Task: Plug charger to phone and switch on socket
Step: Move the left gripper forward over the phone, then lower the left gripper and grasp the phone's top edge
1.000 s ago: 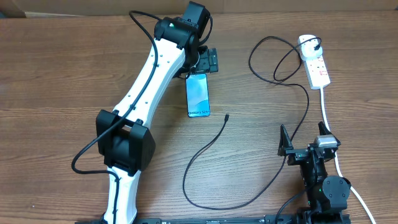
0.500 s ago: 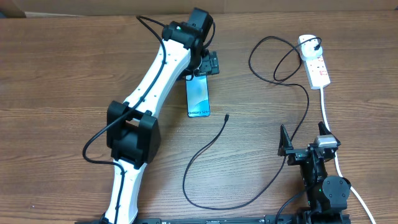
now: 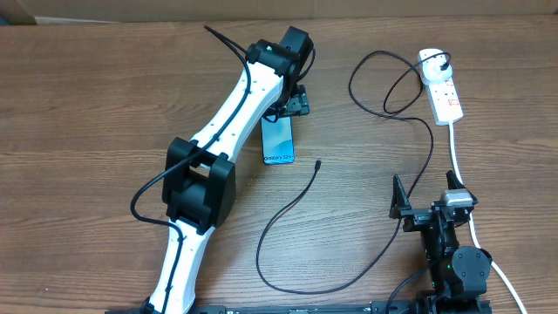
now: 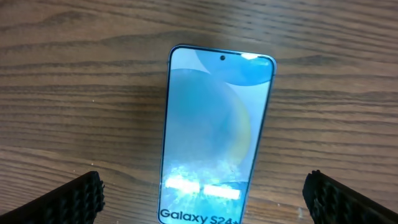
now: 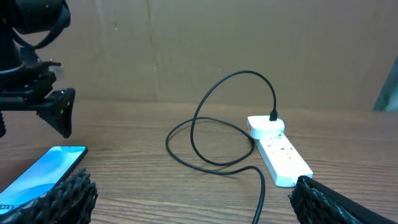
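Now, phone (image 3: 278,139): lies flat and screen up near the middle of the bench (image 3: 87,105), a little toward the far edge; the end with the "Galaxy S24" lettering points at the near edge.
Left gripper (image 4: 208,199): spread wide and holding nothing; in the wrist view its two fingertips sit at either side, farther apart than the phone is wide. From overhead it hangs over the phone's far end.
Left arm (image 3: 231,113): reaches from the near edge diagonally toward the far edge.
Cable (image 3: 288,209): one end is plugged into the far end of the power strip; it loops near the far right corner, then curves down toward the near edge and back up.
Plug tip (image 3: 318,162): free on the bench, near the phone's near right corner but apart from it.
Power strip (image 3: 443,92): by the far right corner, lying lengthwise toward the near edge.
White cord (image 3: 458,153): runs from the power strip toward the near right corner.
Right gripper (image 3: 425,202): spread wide, empty, close to the near right corner, well apart from phone and plug tip.
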